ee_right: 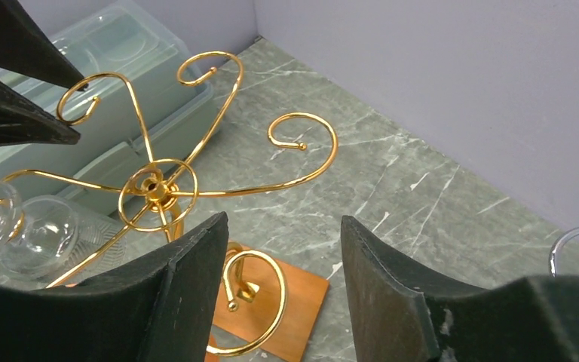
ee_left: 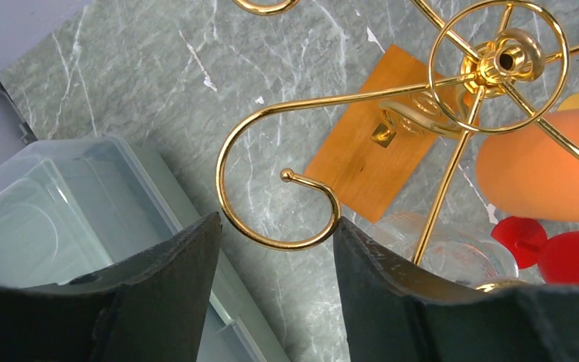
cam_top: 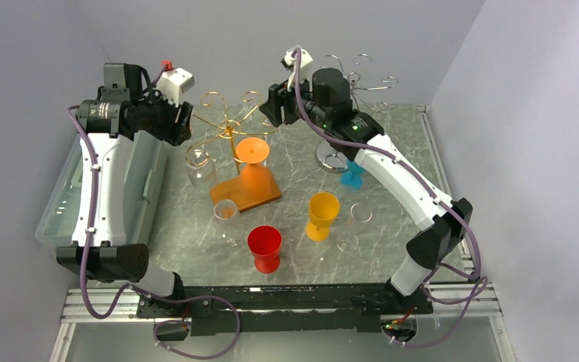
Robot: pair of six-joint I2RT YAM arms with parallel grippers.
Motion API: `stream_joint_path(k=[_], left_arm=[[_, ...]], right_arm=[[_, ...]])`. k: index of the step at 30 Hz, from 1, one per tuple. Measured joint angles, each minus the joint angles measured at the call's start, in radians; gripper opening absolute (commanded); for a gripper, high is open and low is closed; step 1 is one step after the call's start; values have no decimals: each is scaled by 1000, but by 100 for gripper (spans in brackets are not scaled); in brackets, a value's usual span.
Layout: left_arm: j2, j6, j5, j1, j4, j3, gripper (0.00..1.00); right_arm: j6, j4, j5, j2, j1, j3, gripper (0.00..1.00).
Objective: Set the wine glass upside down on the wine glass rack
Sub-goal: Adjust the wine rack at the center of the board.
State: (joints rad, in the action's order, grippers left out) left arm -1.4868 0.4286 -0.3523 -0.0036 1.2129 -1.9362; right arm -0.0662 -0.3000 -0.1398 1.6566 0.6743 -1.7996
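The gold wine glass rack (cam_top: 230, 127) stands on a wooden base (cam_top: 268, 197) at mid-table. An orange wine glass (cam_top: 253, 170) hangs upside down on it, and a clear glass (cam_top: 200, 167) hangs at its left. My left gripper (cam_top: 186, 124) is open and empty at the rack's left side. In the left wrist view (ee_left: 275, 226) a gold hook (ee_left: 271, 188) curls just above the gap between its fingertips. My right gripper (cam_top: 270, 105) is open and empty at the rack's right side. In the right wrist view (ee_right: 283, 234) it is above the base (ee_right: 301, 302).
Glasses stand on the table in front of the rack: clear (cam_top: 226, 215), red (cam_top: 264, 249), yellow (cam_top: 323, 215), another clear one (cam_top: 354, 226) and blue (cam_top: 353, 178). A silver rack (cam_top: 354, 75) is at the back right. A plastic bin (cam_top: 64, 200) lies along the left edge.
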Motion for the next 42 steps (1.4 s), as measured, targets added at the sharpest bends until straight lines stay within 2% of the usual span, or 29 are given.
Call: stream_joint_path(k=[6,14,20,26,42], left_arm=[[-3,0,-3,-2,-27,8,57],[-27,2,2,0,-84,11,56],[-29,5,2,0,-133,29,56],[-61,9,-3,-1,-166,16,55],[-259,31,-65,-13,-186,-171,53]], right_arm=[[-21,26,-26,-6,-2,47,52],[-50,77,-55,-46,-3,161,33],[-66,129,-79,-79,0,222,26],[-82,160,-79,-103,-2,260,24],[-179,241,-80,-140,-8,338,19]])
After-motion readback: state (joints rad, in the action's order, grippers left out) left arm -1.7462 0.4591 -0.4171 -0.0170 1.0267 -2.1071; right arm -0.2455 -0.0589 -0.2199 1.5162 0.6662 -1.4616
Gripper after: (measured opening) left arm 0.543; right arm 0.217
